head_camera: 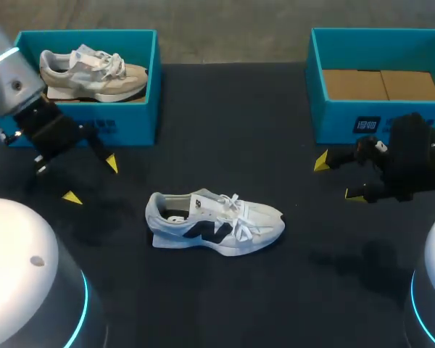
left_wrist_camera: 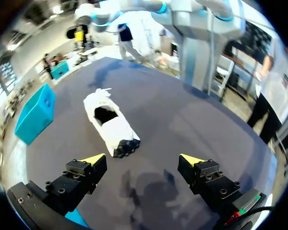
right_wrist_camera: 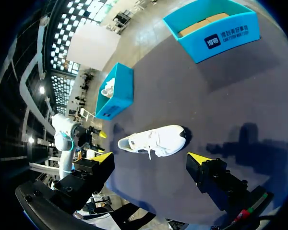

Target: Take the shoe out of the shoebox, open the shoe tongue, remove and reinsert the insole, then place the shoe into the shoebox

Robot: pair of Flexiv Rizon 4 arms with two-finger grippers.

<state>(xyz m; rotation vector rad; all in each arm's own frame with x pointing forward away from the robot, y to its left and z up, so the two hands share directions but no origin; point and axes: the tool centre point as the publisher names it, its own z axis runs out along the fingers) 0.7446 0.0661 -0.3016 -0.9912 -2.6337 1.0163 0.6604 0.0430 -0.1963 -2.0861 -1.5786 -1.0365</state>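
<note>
One broad dark surface (head_camera: pixel 225 123) carries two teal cardboard shoeboxes along its far side. The left shoebox (head_camera: pixel 123 127) holds a beige lace-up shoe (head_camera: pixel 94 72), while the right shoebox (head_camera: pixel 348 119) shows only brown cardboard. The white sneaker with a dark side mark (head_camera: pixel 214 223) stands on its sole in the near middle, where I judge both arms can reach it. My left end effector (head_camera: pixel 92 180) and right end effector (head_camera: pixel 338 177) flank it, fingers apart, holding nothing.

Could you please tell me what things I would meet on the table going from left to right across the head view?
An open teal shoebox holding a beige sneaker → white sneaker with a dark side mark → second teal shoebox with a bare cardboard floor.
</note>
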